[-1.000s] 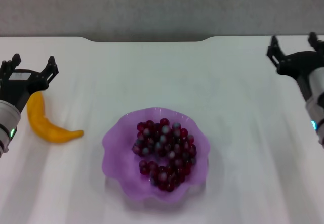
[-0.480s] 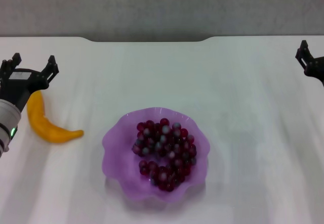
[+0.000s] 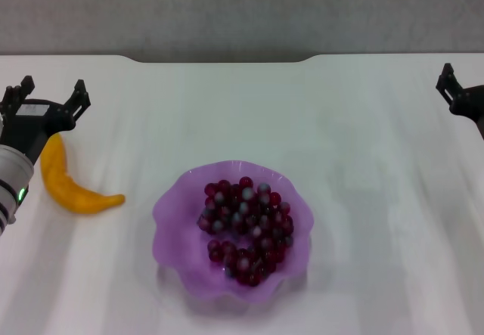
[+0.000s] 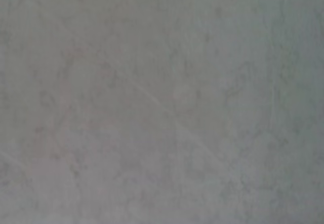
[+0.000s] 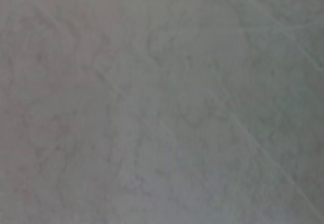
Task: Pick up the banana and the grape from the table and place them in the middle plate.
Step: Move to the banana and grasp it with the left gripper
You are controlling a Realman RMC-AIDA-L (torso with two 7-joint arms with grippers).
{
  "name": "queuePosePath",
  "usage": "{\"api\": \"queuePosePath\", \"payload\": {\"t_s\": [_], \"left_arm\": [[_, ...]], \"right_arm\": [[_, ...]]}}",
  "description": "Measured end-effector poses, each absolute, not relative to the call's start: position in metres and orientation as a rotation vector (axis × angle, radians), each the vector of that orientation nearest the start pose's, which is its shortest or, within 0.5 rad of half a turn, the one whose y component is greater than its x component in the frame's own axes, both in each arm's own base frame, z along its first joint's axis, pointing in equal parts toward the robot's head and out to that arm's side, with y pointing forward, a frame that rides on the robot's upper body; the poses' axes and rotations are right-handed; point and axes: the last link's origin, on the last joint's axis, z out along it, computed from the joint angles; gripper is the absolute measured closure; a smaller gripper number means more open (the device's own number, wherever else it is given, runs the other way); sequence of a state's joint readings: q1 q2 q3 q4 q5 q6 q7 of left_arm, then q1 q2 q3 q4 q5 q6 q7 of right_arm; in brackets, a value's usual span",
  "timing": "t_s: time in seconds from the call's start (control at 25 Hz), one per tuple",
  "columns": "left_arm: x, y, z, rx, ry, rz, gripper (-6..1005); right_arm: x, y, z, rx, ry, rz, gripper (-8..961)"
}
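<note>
The yellow-orange banana [image 3: 69,185] lies on the white table [image 3: 227,108] at the left. My left gripper [image 3: 51,90] is open and empty, and its wrist covers the banana's far end. The bunch of dark-red grapes [image 3: 246,229] lies inside the purple scalloped middle plate [image 3: 171,212] at the table's centre front. My right gripper [image 3: 458,97] is at the far right edge of the head view, away from everything and partly cut off. Both wrist views show only a blurred grey surface.
A grey wall [image 3: 227,10] runs behind the table's far edge. Bare white tabletop lies between the banana and the plate and all along the right side.
My right arm has drawn back to the right until it is mostly out of the head view. My left gripper has shifted slightly. The banana, the grapes and the plate have not moved.
</note>
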State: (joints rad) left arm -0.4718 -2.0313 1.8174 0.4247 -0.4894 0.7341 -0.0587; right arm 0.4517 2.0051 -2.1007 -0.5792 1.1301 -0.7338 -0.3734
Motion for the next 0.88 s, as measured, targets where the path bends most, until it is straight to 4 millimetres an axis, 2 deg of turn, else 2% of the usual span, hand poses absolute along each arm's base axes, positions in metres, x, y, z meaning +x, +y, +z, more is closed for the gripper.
{"api": "queuePosePath", "payload": {"t_s": [0.24, 0.52, 0.88], "left_arm": [[-0.306, 0.398, 0.008, -1.603, -0.592, -0.570, 113], [-0.304, 0.401, 0.003, -1.634, -0.612, -0.537, 113], [-0.285, 0.416, -0.005, -1.716, -0.661, -0.440, 113]], "right_arm": [[0.303, 0.401, 0.003, -1.527, 0.645, 0.534, 86], [0.305, 0.397, 0.002, -1.533, 0.639, 0.550, 86], [0.309, 0.394, 0.002, -1.532, 0.641, 0.537, 87]]}}
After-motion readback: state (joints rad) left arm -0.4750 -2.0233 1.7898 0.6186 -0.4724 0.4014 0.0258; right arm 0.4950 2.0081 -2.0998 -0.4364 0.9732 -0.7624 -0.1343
